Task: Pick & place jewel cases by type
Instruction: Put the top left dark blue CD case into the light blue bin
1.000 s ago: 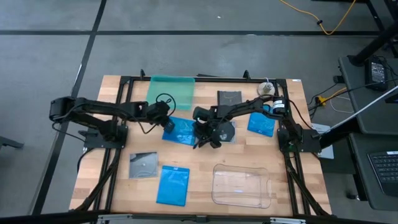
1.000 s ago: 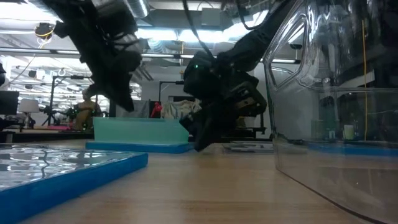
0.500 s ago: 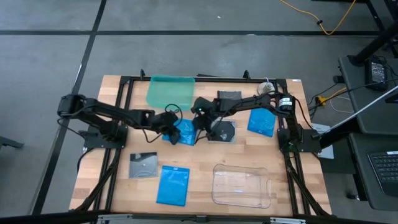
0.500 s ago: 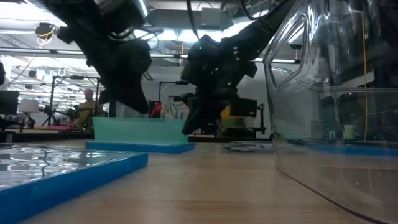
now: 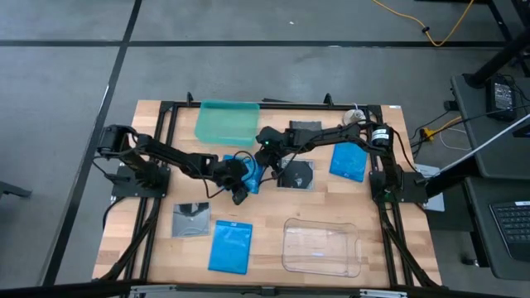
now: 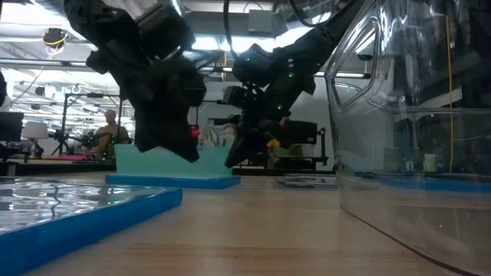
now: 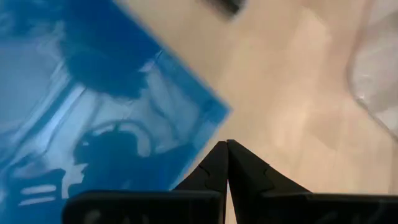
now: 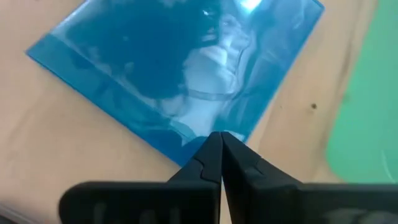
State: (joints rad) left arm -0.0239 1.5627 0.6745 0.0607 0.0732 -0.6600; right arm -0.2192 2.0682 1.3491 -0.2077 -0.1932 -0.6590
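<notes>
A bright blue jewel case (image 5: 248,175) lies flat mid-table between both grippers. My left gripper (image 5: 240,196), shut, stands at its near edge; the left wrist view shows the shut tips (image 7: 227,144) just off the case's corner (image 7: 214,115). My right gripper (image 5: 258,161), shut, stands at its far edge. Flat on the table lie two more blue cases (image 5: 230,246) (image 5: 348,162) and three dark square cases (image 5: 296,175) (image 5: 305,130) (image 5: 190,219). The teal tray (image 5: 226,122) sits at the far edge, the clear tray (image 5: 321,246) at the near right. My left gripper's shut tips are beside the blue case's near corner (image 7: 214,115); I cannot tell whether they touch it. My right gripper's shut tips come slanting from above at the case's far edge (image 8: 205,134); I cannot tell whether they touch it. The case lies flat on the table.
The clear tray's wall (image 6: 399,138) fills the right of the low view. A dark cable (image 5: 219,132) loops by the teal tray. Bare wood (image 5: 273,211) shows between the middle blue case and the clear tray. A person (image 6: 111,130) shows far behind the table.
My left gripper has swept from the blue case's far-left side toward the table's right and near edge, ending at the case's near edge. My right gripper has risen off the dark square case and moved toward the far edge and left, to the blue case's far edge.
</notes>
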